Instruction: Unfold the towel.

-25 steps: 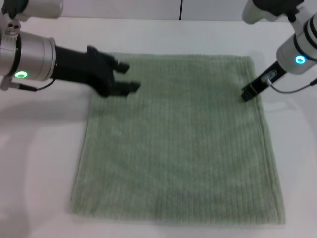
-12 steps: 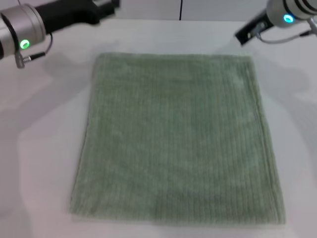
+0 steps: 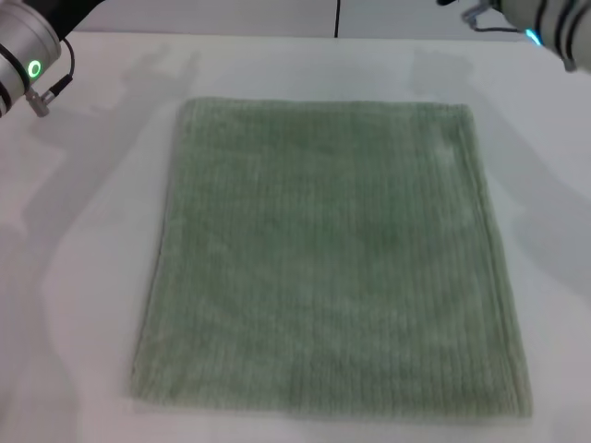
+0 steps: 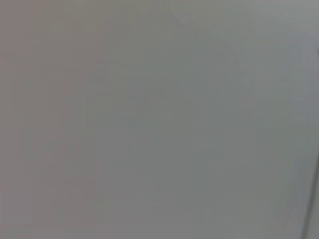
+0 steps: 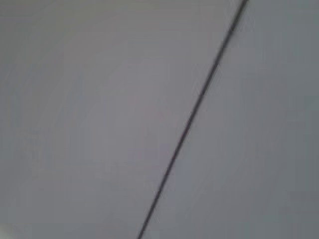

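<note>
Towel [image 3: 331,254]: spread flat, single layer, mid-table [image 3: 92,277], all four edges showing; unfolding judged complete, nothing left but parking. Left arm [image 3: 26,57], right arm [image 3: 554,23]: at far corners, well clear. Claws out of view; opening cannot be told.

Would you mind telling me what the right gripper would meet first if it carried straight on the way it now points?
Probably the pale wall panel with a dark seam, which fills the right wrist view; the distance is unclear. The towel is not in that line.
</note>
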Tool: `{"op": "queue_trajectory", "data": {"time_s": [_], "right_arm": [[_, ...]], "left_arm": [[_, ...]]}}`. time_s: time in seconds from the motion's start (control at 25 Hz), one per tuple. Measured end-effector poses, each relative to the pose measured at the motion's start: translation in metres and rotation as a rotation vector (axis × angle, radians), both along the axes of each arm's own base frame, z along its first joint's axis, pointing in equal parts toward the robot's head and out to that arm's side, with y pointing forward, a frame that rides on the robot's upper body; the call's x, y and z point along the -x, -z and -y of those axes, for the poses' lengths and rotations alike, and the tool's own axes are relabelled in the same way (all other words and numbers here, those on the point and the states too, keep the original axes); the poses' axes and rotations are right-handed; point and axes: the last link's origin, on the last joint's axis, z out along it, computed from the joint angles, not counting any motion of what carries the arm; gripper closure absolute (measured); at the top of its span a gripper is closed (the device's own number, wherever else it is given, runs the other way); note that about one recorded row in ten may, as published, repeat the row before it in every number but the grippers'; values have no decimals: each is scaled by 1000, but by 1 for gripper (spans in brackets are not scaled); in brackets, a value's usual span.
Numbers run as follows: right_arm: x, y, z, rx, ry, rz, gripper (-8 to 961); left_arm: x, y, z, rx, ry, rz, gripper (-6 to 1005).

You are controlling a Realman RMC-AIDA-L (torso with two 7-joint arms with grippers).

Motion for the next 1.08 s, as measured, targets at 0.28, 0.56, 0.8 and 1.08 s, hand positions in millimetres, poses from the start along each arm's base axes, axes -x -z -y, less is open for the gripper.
{"op": "queue_trajectory", "data": {"time_s": [0.28,0.56,0.8,1.08], "right_arm": [[-35,6,28,-177,-97,-44,930],[-89,-14,50,-335,30,-245,747],[-132,-38,78,-515,81,-269,599],[-166,-62,101,-696,88,-256,508]], "left_arm": [[3,10,-4,-81,-40,-13,480],[3,17,-1,-120,-40,-29,472],[8,21,1,-116,-67,-21,322],[20,16,4,-194,-129,-13,189]]}}
